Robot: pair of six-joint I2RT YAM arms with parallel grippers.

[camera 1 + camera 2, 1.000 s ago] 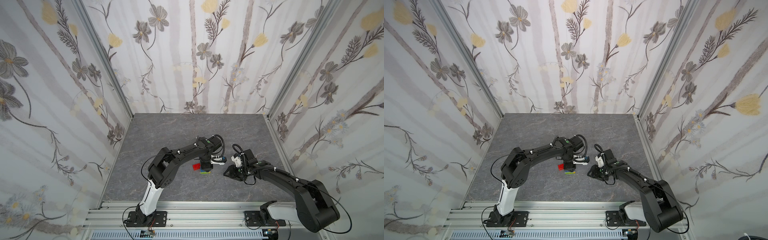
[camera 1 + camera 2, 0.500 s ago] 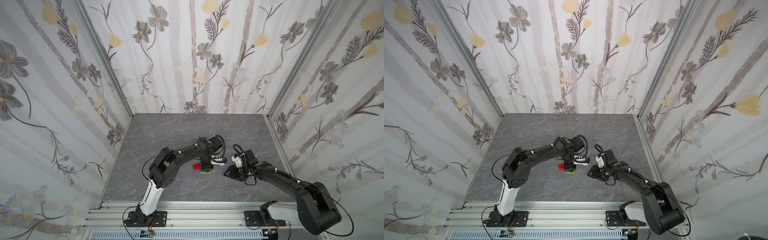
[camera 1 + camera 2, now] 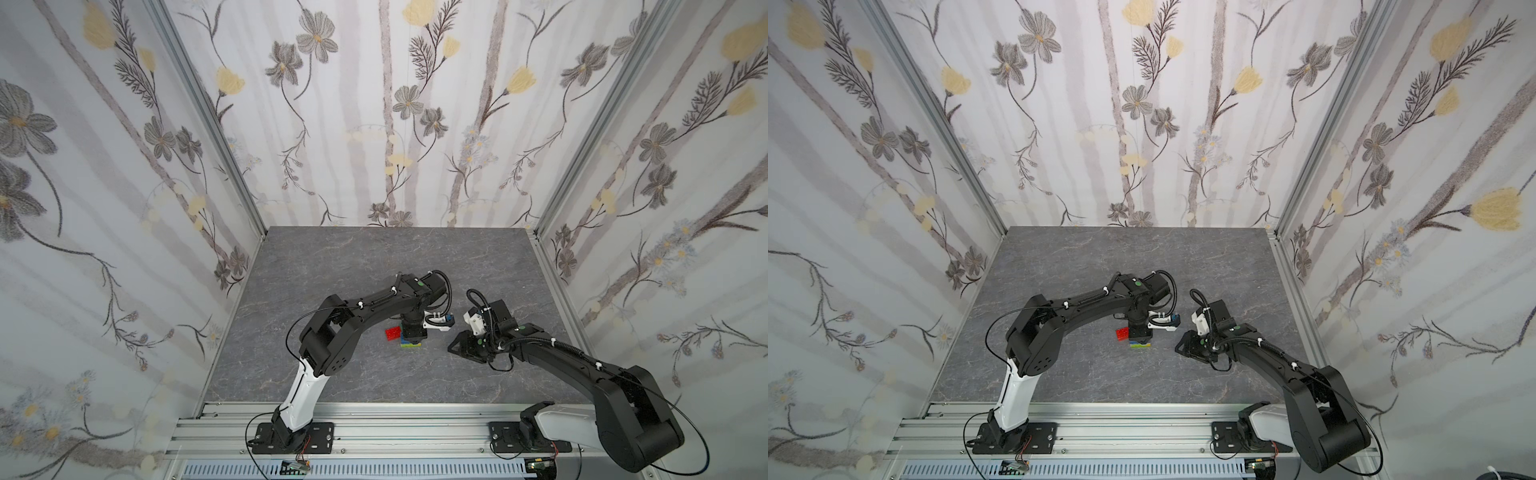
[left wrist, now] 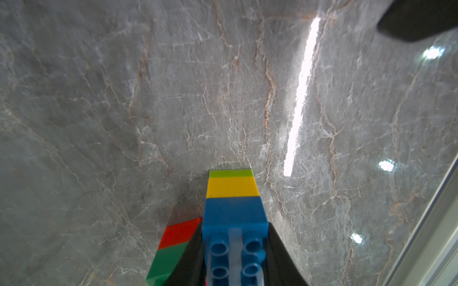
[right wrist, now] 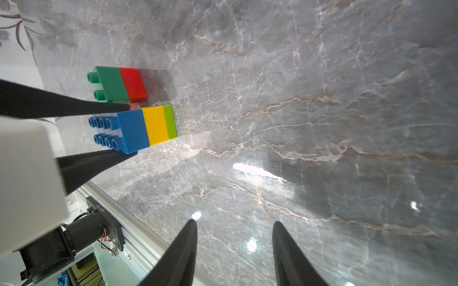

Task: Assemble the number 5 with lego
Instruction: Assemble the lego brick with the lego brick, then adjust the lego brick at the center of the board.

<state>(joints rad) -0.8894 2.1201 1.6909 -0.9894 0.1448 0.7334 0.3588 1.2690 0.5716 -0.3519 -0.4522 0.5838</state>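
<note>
Two stacks [image 5: 133,118] in both wrist views

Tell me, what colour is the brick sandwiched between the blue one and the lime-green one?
Yellow. The middle brick shows best in the right wrist view.

No readable text, label, brand or number anywhere I can see. The motor plate [image 5: 105,224] in the right wrist view has a tiny white line of print along its edge, too small & blurred to read. Bricks show bare studs, no lettering legible
</note>
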